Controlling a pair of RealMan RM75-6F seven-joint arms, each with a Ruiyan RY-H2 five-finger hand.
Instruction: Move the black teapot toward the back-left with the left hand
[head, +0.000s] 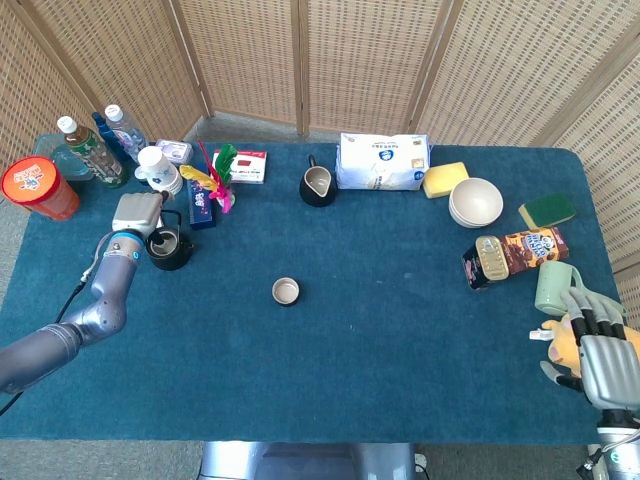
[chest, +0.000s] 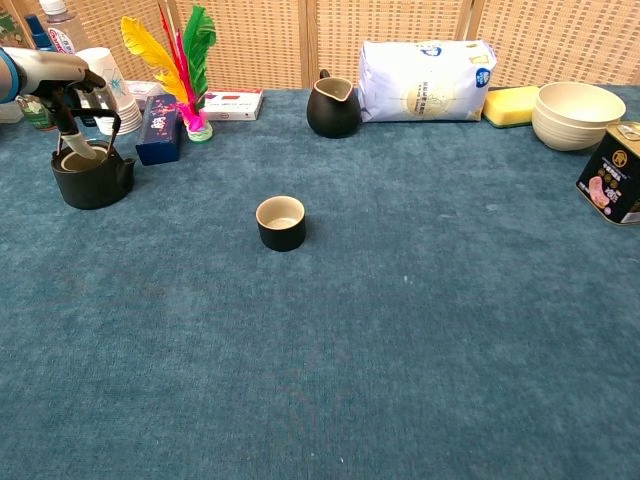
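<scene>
The black teapot stands near the table's left edge, lid off, its wire handle upright. In the chest view the teapot sits at the far left. My left hand hovers over it from the left, and its fingers reach down onto the handle; whether they are closed around it is hidden. My right hand hovers over the table's front right corner with its fingers spread and nothing in them; the chest view does not show it.
Behind the teapot stand a stack of paper cups, a blue box, a feather shuttlecock, bottles and a red tub. A small cup sits mid-table, a black pitcher further back.
</scene>
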